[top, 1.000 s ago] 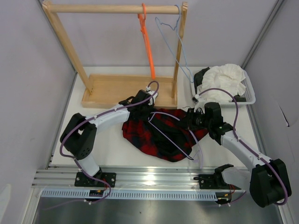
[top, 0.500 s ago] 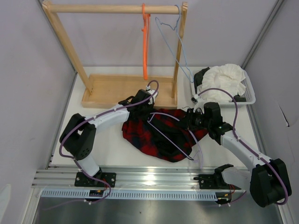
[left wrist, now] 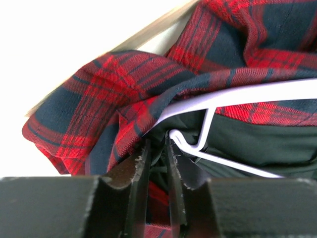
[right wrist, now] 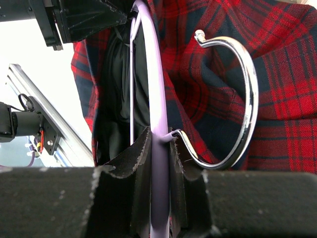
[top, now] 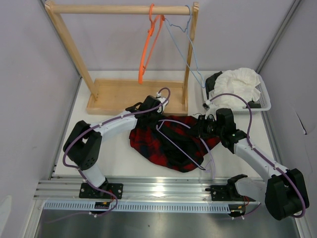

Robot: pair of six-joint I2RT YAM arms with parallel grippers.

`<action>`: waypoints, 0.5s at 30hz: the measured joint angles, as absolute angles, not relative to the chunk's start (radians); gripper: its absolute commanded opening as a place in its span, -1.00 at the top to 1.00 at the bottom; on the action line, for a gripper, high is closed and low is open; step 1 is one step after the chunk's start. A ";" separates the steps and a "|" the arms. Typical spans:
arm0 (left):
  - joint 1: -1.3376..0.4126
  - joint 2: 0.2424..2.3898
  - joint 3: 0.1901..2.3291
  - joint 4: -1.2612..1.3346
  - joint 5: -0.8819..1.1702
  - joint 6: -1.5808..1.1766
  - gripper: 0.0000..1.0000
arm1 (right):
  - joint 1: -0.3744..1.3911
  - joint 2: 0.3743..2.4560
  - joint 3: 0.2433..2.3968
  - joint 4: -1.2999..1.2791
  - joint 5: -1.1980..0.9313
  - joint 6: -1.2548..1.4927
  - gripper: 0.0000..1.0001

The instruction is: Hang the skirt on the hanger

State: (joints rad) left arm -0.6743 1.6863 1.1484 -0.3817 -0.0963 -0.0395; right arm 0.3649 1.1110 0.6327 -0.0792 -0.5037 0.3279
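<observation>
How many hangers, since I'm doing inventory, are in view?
3: the orange hanger and pale blue hanger hang on the rack; the lavender hanger lies with the skirt.

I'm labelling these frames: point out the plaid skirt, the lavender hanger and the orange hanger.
skirt [top: 148, 148]: top view, plaid cloth at its left half.
lavender hanger [right wrist: 158, 99]: right wrist view, its pale arm.
orange hanger [top: 144, 52]: top view, its sloping arm.
</observation>
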 measured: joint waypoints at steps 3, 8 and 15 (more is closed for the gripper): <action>-0.674 1.686 1.148 -0.398 -0.094 -0.015 0.37 | 0.365 1.111 0.633 -0.080 -0.504 0.328 1.00; -0.674 1.687 1.151 -0.408 -0.091 0.009 0.28 | 0.365 1.111 0.635 -0.081 -0.505 0.328 1.00; -0.674 1.703 1.171 -0.408 -0.090 0.024 0.29 | 0.365 1.111 0.638 -0.086 -0.505 0.328 1.00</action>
